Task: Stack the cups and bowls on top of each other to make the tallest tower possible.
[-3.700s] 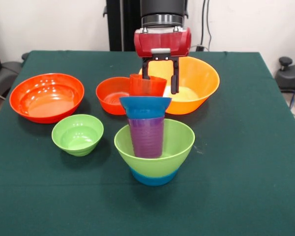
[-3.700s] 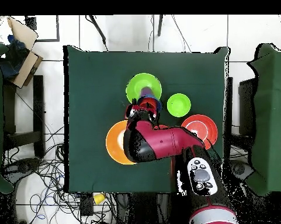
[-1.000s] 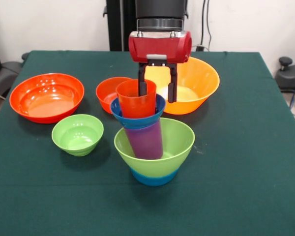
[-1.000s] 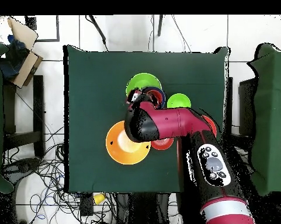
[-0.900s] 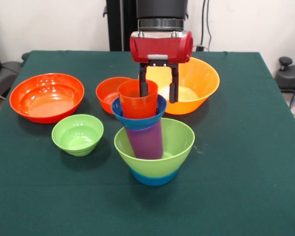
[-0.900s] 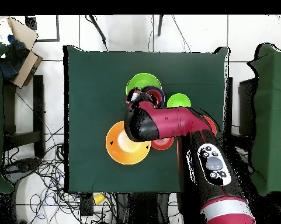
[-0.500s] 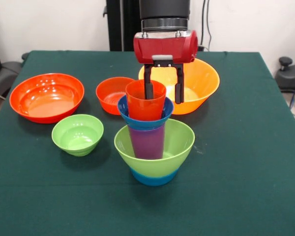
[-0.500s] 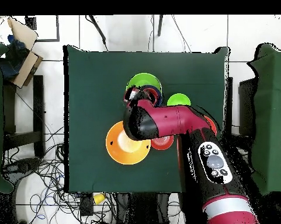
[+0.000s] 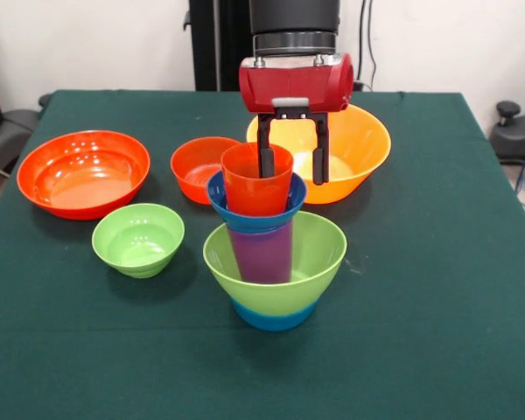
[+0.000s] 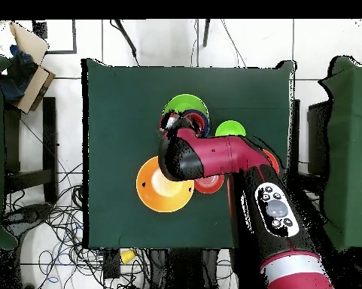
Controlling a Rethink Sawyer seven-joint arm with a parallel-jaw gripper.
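Note:
The tower stands at the table's middle: a light blue bowl (image 9: pixel 272 318) at the base, a light green bowl (image 9: pixel 318 254) nested on it, a purple cup (image 9: pixel 261 254) upright inside, a dark blue bowl (image 9: pixel 255 215) on the cup, and an orange-red cup (image 9: pixel 255 185) on top. My gripper (image 9: pixel 292 178) hangs over the top cup's right side and is open. One finger (image 9: pixel 265 159) overlaps the cup, the other (image 9: pixel 320 162) is outside it with a gap. In the overhead view the arm (image 10: pixel 202 159) hides the gripper, beside the light green bowl (image 10: pixel 185 104).
A large yellow-orange bowl (image 9: pixel 363 149) sits right behind the tower and a medium red-orange bowl (image 9: pixel 192 171) behind it to the left. A large red-orange bowl (image 9: pixel 83 172) and a small light green bowl (image 9: pixel 138 239) stand further left.
The orange-red cup, earlier tilted on the dark blue bowl's rim, now sits upright in it. The gripper shifted toward the front, and the leaning top of the tower straightened.

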